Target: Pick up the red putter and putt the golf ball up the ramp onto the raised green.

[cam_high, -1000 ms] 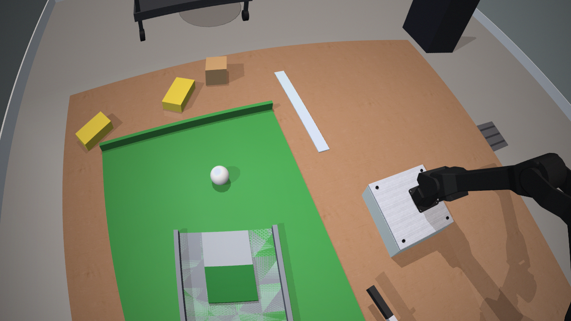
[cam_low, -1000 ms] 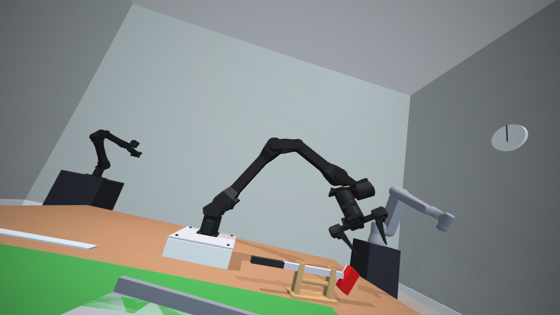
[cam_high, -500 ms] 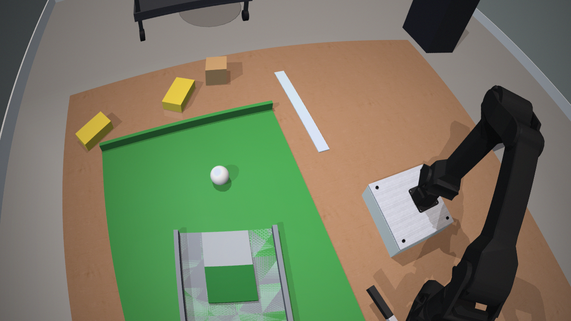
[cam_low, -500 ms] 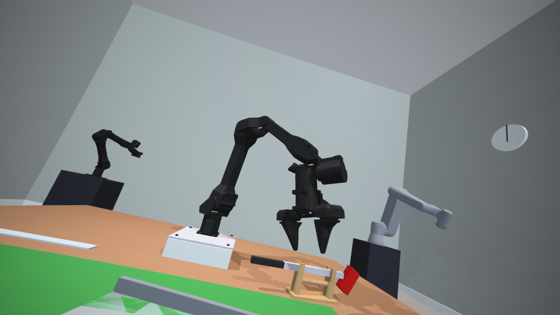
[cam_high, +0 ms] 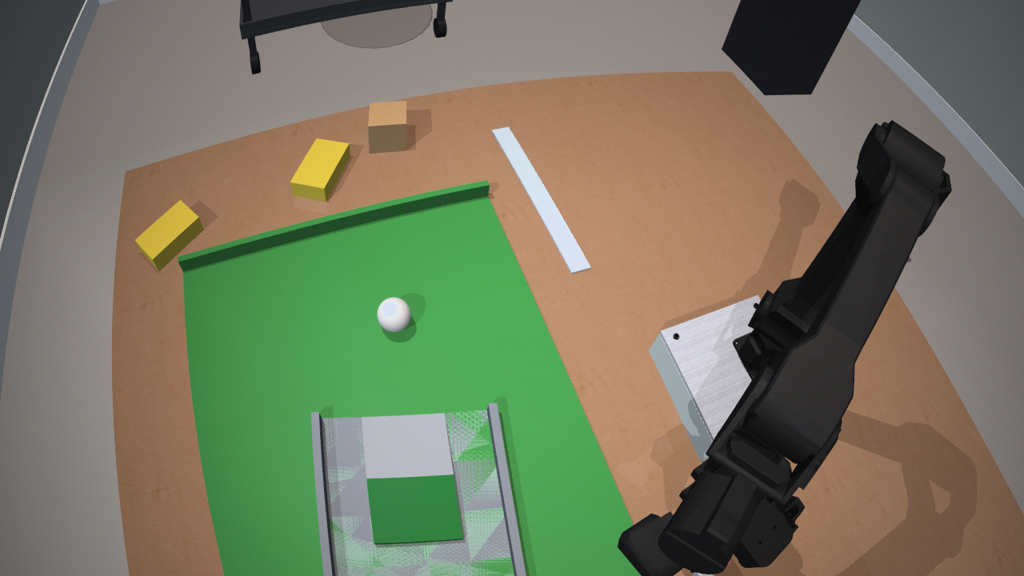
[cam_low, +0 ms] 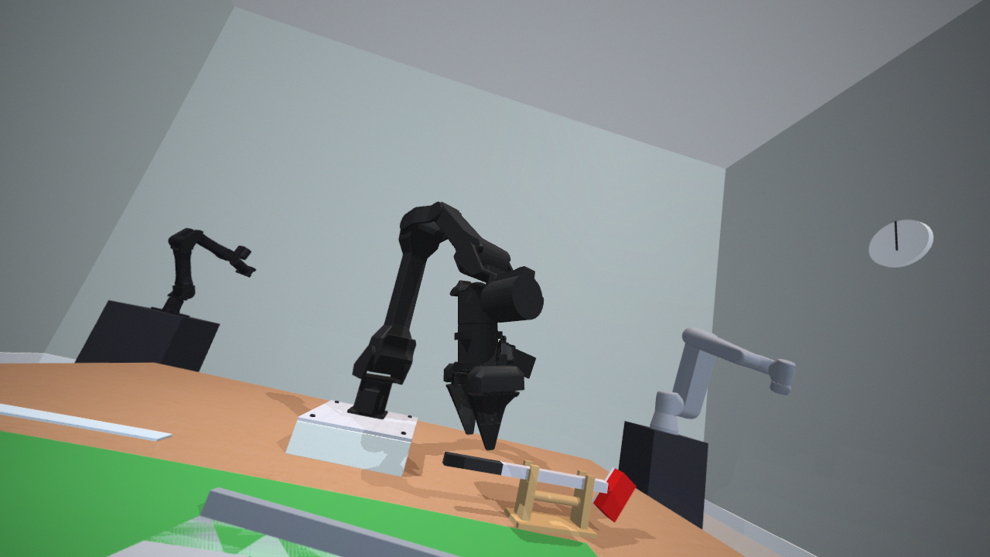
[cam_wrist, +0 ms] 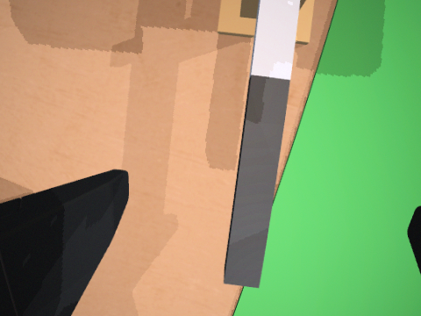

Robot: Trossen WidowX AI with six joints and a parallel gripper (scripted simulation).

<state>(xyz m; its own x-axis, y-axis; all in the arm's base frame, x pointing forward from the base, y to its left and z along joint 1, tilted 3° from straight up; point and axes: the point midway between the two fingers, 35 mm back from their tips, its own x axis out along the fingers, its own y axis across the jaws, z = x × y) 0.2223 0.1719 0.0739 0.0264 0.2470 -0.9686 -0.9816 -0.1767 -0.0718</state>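
1. Claw (cam_low: 486, 432) spread wide and empty, pointing straight down, poised just above the dark grip end of the putter (cam_low: 536, 474).
2. Putter lying level across a small wooden stand (cam_low: 550, 502) on the surface (cam_low: 228, 408), beside the green mat (cam_wrist: 351, 182); red head at the far end from the claw.
3. In the wrist view, shaft running along 12 to 6 o'clock, grip end at 6, lying between the two fingers, nearer neither by much.
4. Judged: a straight drop should straddle the grip crosswise.
5. Ball (cam_high: 394, 314) resting on the mat, well apart from the putter.

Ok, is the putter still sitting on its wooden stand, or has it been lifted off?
On the stand. The putter lies across the wooden stand, and the open gripper hangs just above its dark grip, holding nothing.
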